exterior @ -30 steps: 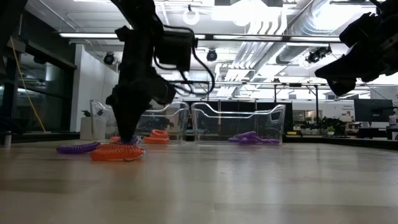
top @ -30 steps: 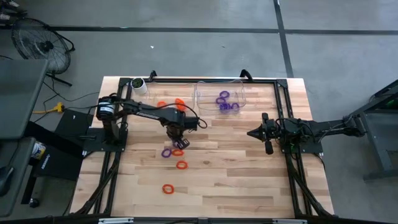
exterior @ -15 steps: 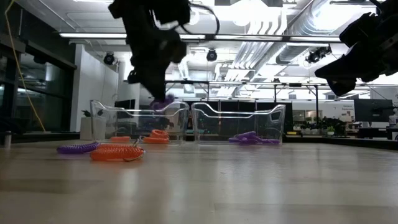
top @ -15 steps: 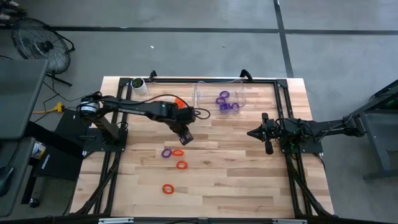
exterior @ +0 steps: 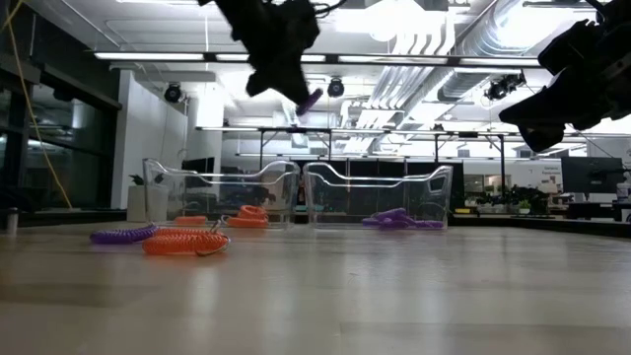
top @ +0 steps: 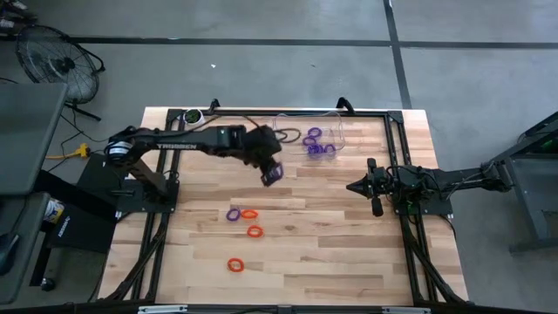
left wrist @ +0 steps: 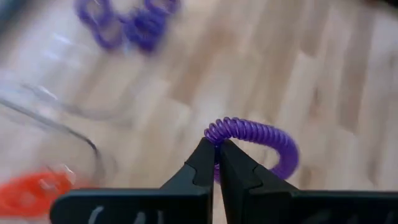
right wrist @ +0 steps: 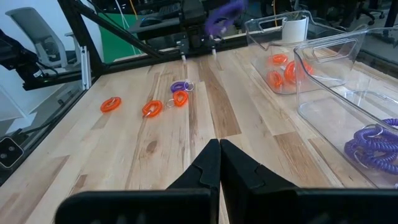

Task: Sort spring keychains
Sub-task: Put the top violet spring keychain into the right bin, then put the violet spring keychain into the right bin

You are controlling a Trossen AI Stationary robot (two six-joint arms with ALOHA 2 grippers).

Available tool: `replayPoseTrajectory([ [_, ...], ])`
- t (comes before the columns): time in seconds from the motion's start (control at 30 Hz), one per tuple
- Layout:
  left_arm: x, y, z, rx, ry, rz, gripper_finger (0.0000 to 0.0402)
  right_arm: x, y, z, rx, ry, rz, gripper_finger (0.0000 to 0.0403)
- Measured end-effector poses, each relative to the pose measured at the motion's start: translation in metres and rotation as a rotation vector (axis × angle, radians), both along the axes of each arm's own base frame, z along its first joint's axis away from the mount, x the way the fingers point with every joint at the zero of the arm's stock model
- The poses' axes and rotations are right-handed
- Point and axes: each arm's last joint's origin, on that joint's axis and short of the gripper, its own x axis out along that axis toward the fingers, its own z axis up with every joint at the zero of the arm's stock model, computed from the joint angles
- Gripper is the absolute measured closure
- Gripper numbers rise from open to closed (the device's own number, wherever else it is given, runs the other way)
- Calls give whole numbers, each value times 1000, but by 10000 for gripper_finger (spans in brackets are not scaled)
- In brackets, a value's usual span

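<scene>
Left gripper (top: 273, 172) grasping purple keychain (left wrist: 252, 138); right gripper (top: 361, 187) clenched, idle; four loose keychains (top: 242, 214) left on surface (top: 349, 253).

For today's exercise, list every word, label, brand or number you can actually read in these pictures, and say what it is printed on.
"TROSSEN", faint white lettering on the left arm in the high view; only just readable.
Pale marks on the housing at the bottom of each wrist view: too blurred to read.
Nothing readable on the bins, keychains or table.

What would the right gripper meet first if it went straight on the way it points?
Probably nothing on the table: the right gripper, shut and empty, points across bare table. The left gripper lies roughly that way, though alignment is unclear.
</scene>
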Motion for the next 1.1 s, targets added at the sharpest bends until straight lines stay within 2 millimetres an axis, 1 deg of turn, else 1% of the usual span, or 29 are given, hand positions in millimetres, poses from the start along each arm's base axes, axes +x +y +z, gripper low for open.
replayPoseTrajectory([
  [0.1,5,15,8,92,13,43,401,0,0,0,0,0,0,402],
  [0.17,14,25,12,158,0,78,401,0,0,0,0,-1,0,402],
  [0.23,19,34,12,215,27,117,401,0,0,0,0,-1,0,402],
  [0.33,32,49,10,289,34,182,401,0,0,0,0,-1,0,402],
  [0.4,35,58,5,298,68,206,401,0,0,0,0,-1,1,402],
  [0.47,45,66,2,306,61,230,401,0,0,0,0,0,1,402],
  [0.57,52,76,-7,299,100,244,401,0,0,0,0,0,1,402],
  [0.77,67,87,-19,292,126,252,396,0,0,0,0,-1,0,402],
  [0.83,69,87,-26,284,165,244,383,0,0,0,0,-1,1,402],
  [0.9,68,86,-26,282,181,239,363,0,0,0,0,0,0,402],
  [0.97,69,86,-22,295,161,232,336,0,0,0,0,0,1,402],
  [1.1,69,86,-22,334,175,177,271,0,0,0,0,0,0,402],
])
